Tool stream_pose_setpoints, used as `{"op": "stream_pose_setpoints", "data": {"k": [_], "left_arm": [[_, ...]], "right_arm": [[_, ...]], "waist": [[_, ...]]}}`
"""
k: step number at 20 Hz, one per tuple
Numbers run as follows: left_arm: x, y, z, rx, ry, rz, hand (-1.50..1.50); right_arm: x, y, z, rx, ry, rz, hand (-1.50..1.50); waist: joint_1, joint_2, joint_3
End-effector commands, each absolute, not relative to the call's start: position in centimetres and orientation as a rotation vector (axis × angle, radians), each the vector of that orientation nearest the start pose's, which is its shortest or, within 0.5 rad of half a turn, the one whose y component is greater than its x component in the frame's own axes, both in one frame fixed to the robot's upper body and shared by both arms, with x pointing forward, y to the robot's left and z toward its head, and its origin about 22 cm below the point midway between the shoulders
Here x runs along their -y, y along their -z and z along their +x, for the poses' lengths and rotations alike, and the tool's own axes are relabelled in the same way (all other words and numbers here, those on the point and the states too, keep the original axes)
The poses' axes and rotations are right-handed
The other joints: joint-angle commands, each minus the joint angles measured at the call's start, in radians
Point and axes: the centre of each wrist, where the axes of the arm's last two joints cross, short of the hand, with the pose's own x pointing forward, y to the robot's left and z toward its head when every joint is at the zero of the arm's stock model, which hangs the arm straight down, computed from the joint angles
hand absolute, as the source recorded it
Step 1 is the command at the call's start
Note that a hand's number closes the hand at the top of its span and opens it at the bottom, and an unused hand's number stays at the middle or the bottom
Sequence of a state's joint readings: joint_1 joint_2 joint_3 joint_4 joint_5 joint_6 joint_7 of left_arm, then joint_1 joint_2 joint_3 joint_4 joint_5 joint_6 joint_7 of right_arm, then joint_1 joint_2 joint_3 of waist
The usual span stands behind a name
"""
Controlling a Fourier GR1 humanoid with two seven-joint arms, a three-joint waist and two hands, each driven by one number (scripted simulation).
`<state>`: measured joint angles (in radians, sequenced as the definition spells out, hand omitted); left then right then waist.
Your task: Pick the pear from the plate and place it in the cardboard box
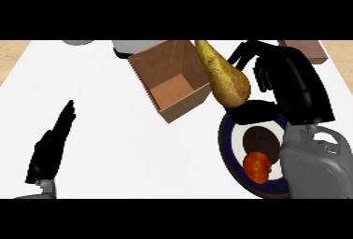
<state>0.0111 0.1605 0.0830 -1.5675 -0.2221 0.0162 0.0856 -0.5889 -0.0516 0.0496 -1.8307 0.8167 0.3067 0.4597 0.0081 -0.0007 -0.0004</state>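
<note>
White counter (124,140) fills most of the view, with a strip of wood colour at the far edge. Up off the plate (231,154) is the pear (224,77), held in the air with its thin end pointing away and its fat end near the right hand (286,79). That hand has its thumb and fingers curled round the pear's fat end. The pear hangs just beside the right wall of the cardboard box (172,79), so I think it needs to go a little to the left to be over the opening. A brown thing (260,139) and an orange thing (257,166) sit on the plate. Far to the left, the left hand (52,142) rests with straight fingers.
</note>
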Motion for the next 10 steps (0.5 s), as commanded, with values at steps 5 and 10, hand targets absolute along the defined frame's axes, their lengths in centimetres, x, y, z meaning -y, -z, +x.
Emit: {"op": "stream_pose_setpoints", "data": {"k": [5,10], "left_arm": [[-27.4,-1.4,24.8,1.453,0.226,0.373,0.0],[-29.6,-2.1,23.7,1.462,0.226,0.367,0.0]], "right_arm": [[9.2,-23.5,35.5,1.707,-0.761,-0.749,1.5],[8.2,-18.9,38.3,1.631,-0.814,-0.714,1.5]], "waist": [[0.014,0.005,0.0],[0.019,0.006,0.0]]}}
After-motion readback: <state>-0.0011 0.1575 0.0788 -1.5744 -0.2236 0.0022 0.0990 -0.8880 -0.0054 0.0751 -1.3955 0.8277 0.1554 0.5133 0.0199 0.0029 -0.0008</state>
